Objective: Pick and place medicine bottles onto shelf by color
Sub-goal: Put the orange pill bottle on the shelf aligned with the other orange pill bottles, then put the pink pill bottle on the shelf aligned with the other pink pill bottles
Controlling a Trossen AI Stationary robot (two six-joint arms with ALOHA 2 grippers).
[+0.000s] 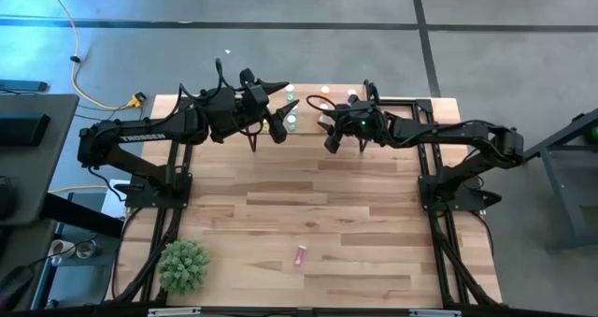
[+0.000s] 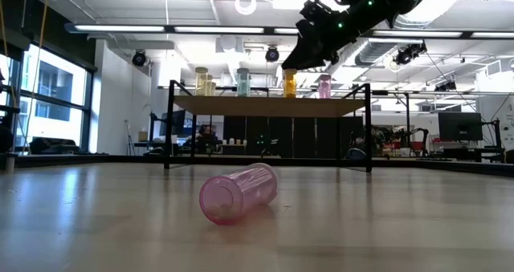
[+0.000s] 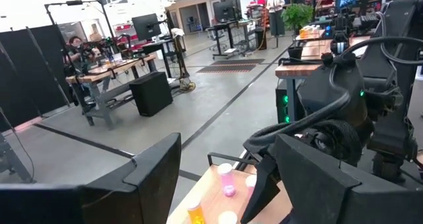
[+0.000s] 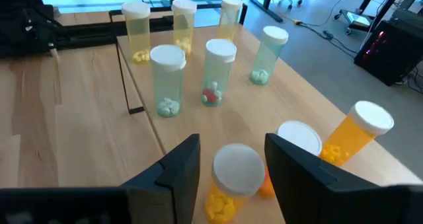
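readable text: none | left arm [image 1: 131, 137]: pale lettering along its side, too small to read | bottles: no labels legible | room screens: unreadable

We logged a pink bottle [image 2: 238, 193] lying on the light plank bench [image 1: 308, 205] | yellow bottles [image 4: 137, 31], green bottles [image 4: 167, 80] and orange bottles [image 4: 357, 137], all white-capped, on the pale wood shelf [image 2: 269, 105] | black legs | green plant [image 1: 182, 265] | dark arms.
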